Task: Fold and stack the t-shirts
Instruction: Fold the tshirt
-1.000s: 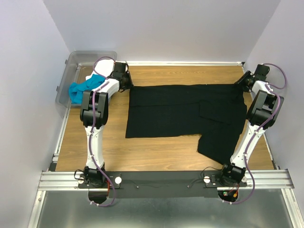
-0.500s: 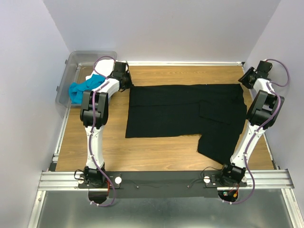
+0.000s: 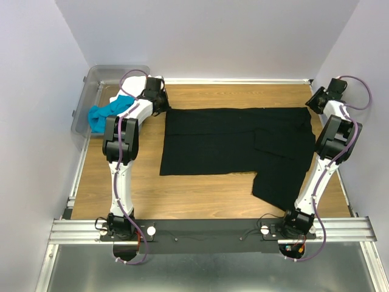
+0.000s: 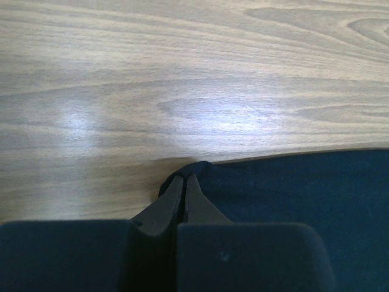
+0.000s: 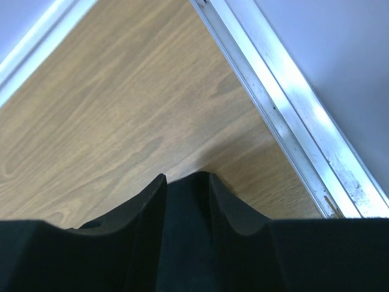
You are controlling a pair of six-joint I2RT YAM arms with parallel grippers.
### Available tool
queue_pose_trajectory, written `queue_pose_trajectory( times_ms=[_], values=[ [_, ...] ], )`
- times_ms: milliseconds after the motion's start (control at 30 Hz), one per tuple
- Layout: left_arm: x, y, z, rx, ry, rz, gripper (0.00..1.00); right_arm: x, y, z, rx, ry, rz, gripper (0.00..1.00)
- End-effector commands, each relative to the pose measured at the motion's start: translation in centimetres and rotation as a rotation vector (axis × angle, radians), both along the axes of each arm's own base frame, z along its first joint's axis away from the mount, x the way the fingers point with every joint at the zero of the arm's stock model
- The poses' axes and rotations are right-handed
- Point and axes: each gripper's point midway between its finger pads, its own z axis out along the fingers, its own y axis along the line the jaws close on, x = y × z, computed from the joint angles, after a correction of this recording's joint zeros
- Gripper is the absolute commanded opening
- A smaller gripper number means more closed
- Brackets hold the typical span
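Observation:
The black t-shirt [image 3: 237,143] lies spread flat across the table, with one sleeve or flap hanging toward the near right. My left gripper [image 3: 164,108] sits at its far left corner. In the left wrist view that gripper [image 4: 184,177] is shut on the bunched corner of the black t-shirt [image 4: 292,194]. My right gripper [image 3: 312,103] is at the far right corner. In the right wrist view this gripper [image 5: 186,177] stands open, with black cloth [image 5: 185,207] filling the gap. The turquoise t-shirt [image 3: 104,112] and the white t-shirt [image 3: 115,97] lie crumpled at the far left.
A clear plastic bin [image 3: 91,82] stands at the far left corner, with the turquoise and white shirts spilling over its edge. A metal rail [image 5: 285,115] and the wall run close past my right gripper. Bare wood [image 3: 200,194] shows in front of the black shirt.
My left gripper has shut on the black shirt's far left corner. The right arm has shifted slightly toward the far right corner, its jaws barely narrower.

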Motion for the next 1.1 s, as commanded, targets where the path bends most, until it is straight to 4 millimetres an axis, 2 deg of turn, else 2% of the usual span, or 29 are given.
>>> queue_pose_trajectory(
  times_ms=[0, 300, 633, 967, 1067],
  values=[
    [0.8, 0.8, 0.1, 0.026, -0.010, 0.011, 0.00, 0.3, -0.1, -2.2, 0.013, 0.027, 0.001, 0.40],
    [1.1, 1.1, -0.1, 0.026, -0.005, 0.016, 0.00, 0.8, 1.1, -2.9, 0.078, 0.014, 0.042, 0.31],
    [1.2, 1.2, -0.2, 0.026, -0.002, 0.017, 0.00, 0.3, 1.2, -1.5, 0.067, 0.005, 0.034, 0.35],
    [1.4, 1.8, 0.0, 0.030, -0.005, 0.028, 0.00, -0.9, 1.9, -2.7, 0.081, 0.038, 0.054, 0.34],
    [1.6, 1.9, 0.0, 0.029, -0.006, 0.029, 0.00, -0.8, 2.1, -2.5, 0.092, 0.033, 0.062, 0.29]
  ],
)
